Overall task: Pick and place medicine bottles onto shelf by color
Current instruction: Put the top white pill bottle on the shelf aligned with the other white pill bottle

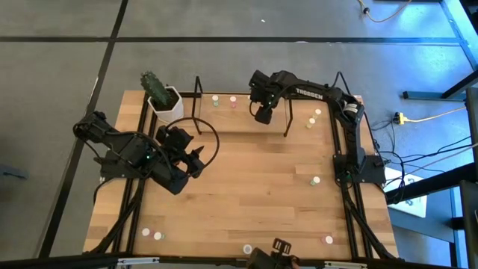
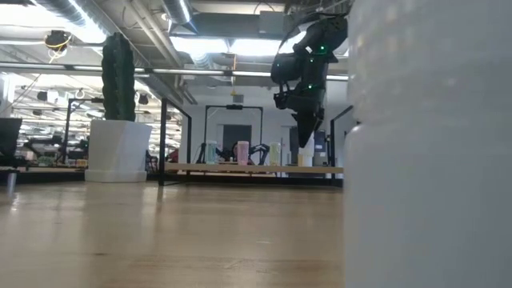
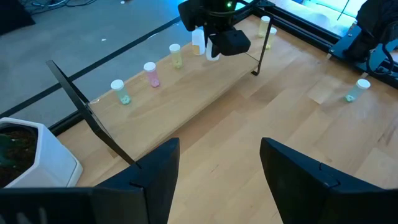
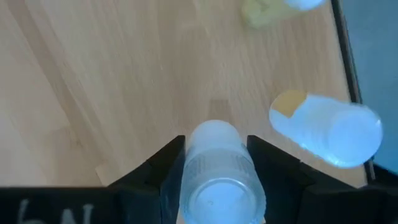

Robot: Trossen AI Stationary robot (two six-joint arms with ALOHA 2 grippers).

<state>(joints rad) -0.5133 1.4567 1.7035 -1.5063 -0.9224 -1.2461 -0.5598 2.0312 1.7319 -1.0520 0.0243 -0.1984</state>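
Right claw (image 1: 262, 113) hangs over the shelf (image 1: 224, 112), fingers (image 4: 155, 168) pinching a white-topped bottle (image 4: 214, 177) upright between them, presumably so it lands standing. Just beside the claw on the shelf floor stands a white-labelled orange bottle; farther along from it, a yellow, a pink (image 3: 151, 74) and a green one (image 3: 120, 92), one per colour, so the held bottle looks bound for the free spot in front of the orange one. Judgement: placing step, bottle not yet released. Left claw (image 1: 196, 158) waits well apart over the open worktop (image 1: 254, 187), fingers spread, holding nothing. Loose bottles remain on the worktop far from both claws, e.g. one (image 1: 314, 180) near the right arm's base. Cactus pot (image 1: 166, 104) sits off the shelf's far end.
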